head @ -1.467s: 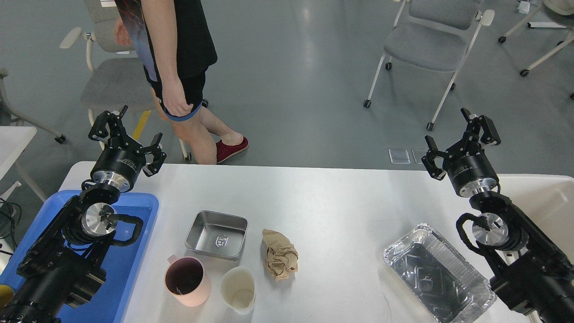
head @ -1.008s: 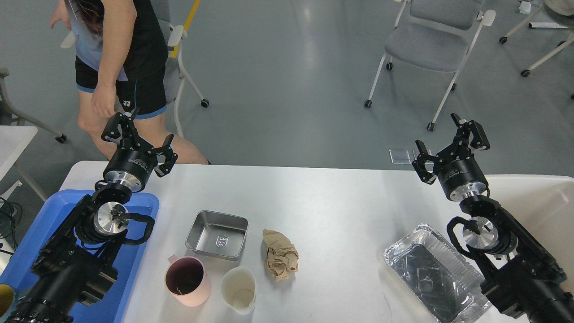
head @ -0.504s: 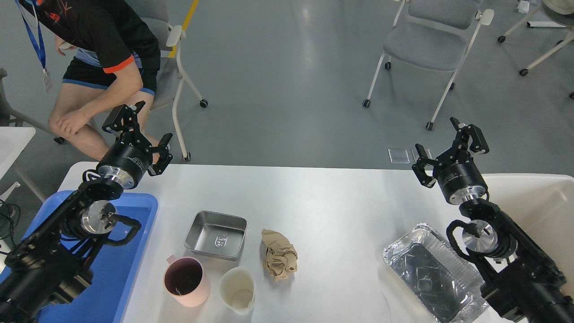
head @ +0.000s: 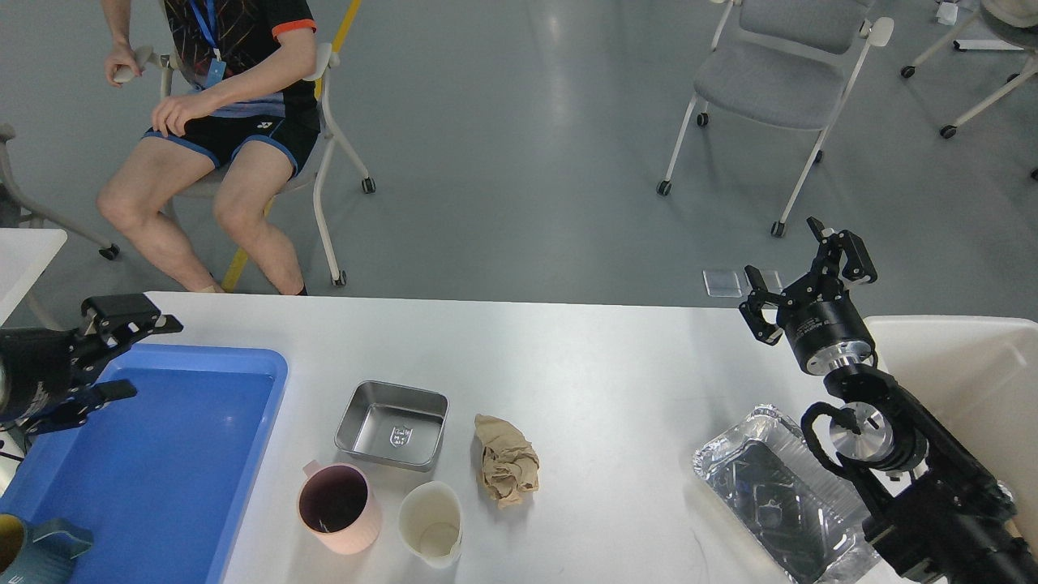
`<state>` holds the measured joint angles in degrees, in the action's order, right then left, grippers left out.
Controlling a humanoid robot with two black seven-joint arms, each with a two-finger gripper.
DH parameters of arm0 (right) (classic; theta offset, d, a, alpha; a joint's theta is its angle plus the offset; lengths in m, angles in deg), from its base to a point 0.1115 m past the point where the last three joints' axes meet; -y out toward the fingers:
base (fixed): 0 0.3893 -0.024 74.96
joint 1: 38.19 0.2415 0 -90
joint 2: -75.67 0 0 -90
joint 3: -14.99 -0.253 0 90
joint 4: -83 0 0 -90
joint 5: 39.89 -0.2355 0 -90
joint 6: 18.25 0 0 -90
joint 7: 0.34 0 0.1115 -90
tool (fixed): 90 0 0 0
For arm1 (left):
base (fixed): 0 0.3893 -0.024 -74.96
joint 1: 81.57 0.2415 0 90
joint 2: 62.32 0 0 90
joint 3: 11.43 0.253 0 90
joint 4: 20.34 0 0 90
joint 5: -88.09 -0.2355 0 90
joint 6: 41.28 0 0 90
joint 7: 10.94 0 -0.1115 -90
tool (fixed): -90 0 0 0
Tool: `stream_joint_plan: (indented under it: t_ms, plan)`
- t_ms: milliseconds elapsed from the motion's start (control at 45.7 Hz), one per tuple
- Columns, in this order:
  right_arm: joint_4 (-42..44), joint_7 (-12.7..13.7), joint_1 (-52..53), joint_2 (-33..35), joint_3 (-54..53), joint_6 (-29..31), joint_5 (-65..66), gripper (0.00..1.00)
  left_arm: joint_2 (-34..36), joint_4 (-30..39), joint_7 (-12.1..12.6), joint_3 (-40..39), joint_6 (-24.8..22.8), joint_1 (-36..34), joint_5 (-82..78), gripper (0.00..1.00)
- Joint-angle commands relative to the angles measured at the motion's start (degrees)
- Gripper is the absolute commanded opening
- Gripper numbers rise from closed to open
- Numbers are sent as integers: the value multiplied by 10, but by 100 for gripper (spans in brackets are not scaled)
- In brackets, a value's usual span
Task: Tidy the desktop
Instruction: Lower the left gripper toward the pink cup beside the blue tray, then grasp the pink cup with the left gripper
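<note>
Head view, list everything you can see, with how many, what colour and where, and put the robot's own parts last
White rectangular desktop: one, white, fills the foreground.
Blue plastic tray: one, blue, on the desktop's left end.
Square steel pan: one, silver, left of centre.
Pink ribbed cup: one, pink, in front of the pan.
Cream plastic cup: one, cream, right of the pink cup.
Crumpled brown paper: one, brown, centre.
Foil baking tray: one, silver, right.
White bin: one, white, far right.
Teal mug: one, teal, bottom left corner, cut off.
Grey chairs: at least three, on the floor behind.
Seated person: one, upper left.
Left tool: one, black, open, above the tray's far left corner.
Right tool: one, black, open, raised at the right.
</note>
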<state>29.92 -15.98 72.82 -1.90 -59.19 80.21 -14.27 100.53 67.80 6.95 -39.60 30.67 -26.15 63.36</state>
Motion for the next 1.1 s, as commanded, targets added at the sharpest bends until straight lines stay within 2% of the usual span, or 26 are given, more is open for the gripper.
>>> stream_joint_plan:
  t_ms: [0,131,197,263,329,482,657,964,1073]
  plan:
    - [0,0,0,-3,0,-1,1,100,63,22,0,35,-37,2,-33,96]
    - [0,0,0,-6,0,-1,1,100,114,46,-3,36,-67,4,-44,96]
    - [0,0,0,-10,0,-1,1,100,116,57,-4,35,-90,-1,-44,96]
    - [0,0,0,-13,1,-1,2,100,108,70,-4,34,-94,0,-44,96]
    - [0,0,0,-19,1,-1,2,100,84,77,-3,36,-91,6,-45,96]
    - [-1,0,-4,-20,2,-1,2,100,-32,79,1,38,-87,14,-91,96]
    - [-1,0,-4,-20,2,-1,2,100,-98,78,1,38,-74,41,-172,96]
    - [0,0,-10,-17,1,-1,2,100,-135,71,2,38,-53,86,-241,96]
    - [0,0,-9,-16,2,-1,2,100,-161,61,2,39,-30,95,-262,96]
